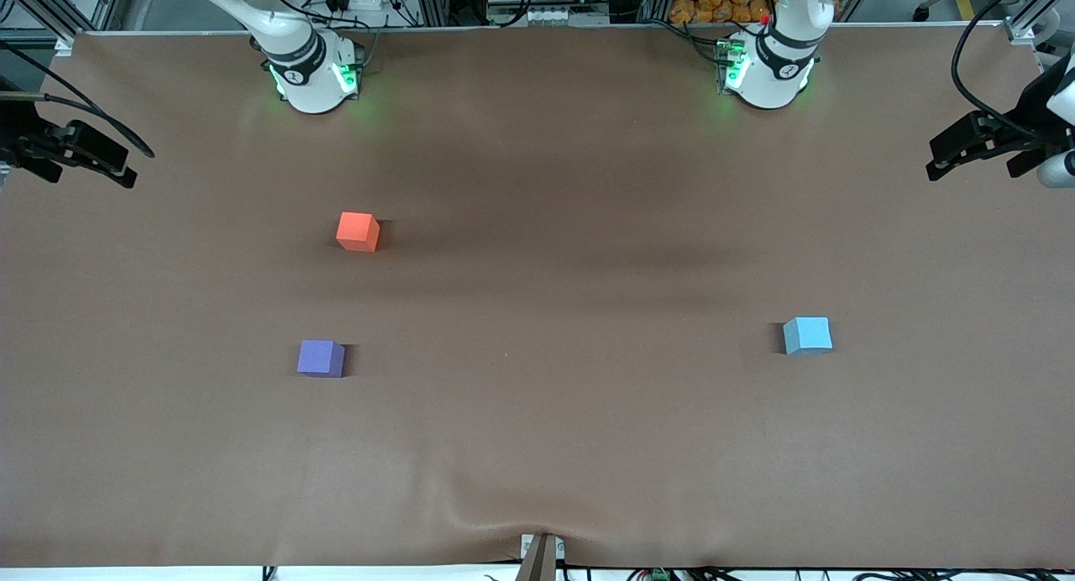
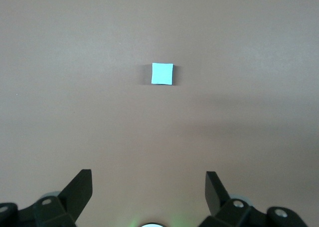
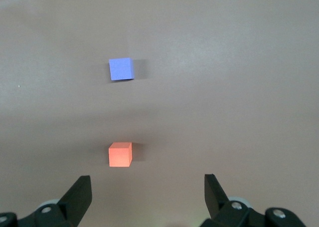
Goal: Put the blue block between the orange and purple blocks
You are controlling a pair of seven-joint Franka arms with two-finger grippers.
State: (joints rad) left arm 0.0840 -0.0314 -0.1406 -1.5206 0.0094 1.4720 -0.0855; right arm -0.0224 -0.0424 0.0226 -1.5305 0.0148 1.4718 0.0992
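Right gripper (image 1: 80,154): black two-finger tool, high over the table edge at the right arm's end; fingers spread apart, empty. Waiting.

Bright orange-red matte cube (image 1: 358,231): on the brown table cover (image 1: 537,447), toward the right arm's end, farther from the front camera than the violet cube. Untouched.

Violet-purple matte cube (image 1: 321,358): same end, nearer the front camera, well apart from the orange-red cube. Bare cover between the two; slot free.

Light sky-blue matte cube (image 1: 808,335): toward the left arm's end, well apart from the other two, square on the cover. Centred ahead in the left wrist view (image 2: 162,73).

Left gripper (image 1: 978,144): black two-finger tool, high over the table edge at the left arm's end; fingers spread wide, empty.

Step in hand, judged: opening, nothing yet grasped. Next move calls for descent of the left gripper over the sky-blue cube, fingers either side, then closure.

Obstacles: none on the path across the cover. Risk, judged: long carry toward the right arm's end; nudging either neighbour on release.
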